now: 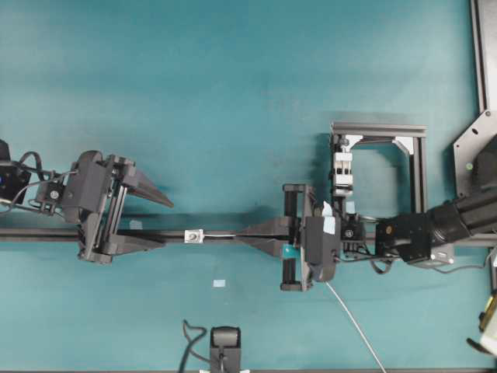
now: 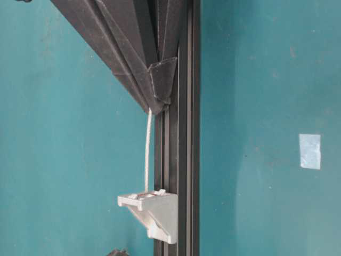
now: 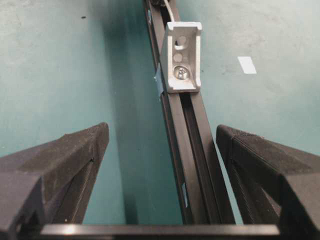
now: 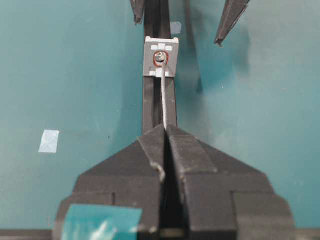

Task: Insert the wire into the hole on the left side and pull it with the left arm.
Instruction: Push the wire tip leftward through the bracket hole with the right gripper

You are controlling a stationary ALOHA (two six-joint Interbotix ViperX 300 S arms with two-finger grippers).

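Wire (image 4: 164,102) is pinched in your right gripper (image 4: 165,131), jaws shut on it well behind the tip, and it aims straight at the hole (image 4: 160,57). Left gripper (image 3: 162,145) waits wide beyond the block (image 3: 182,57), ready to pull.

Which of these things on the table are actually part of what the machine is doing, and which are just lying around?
In use: wire; white block with the hole; black rail; right gripper, shut on the wire; left gripper, open.

Lying about: tape scrap; square frame with clamp.
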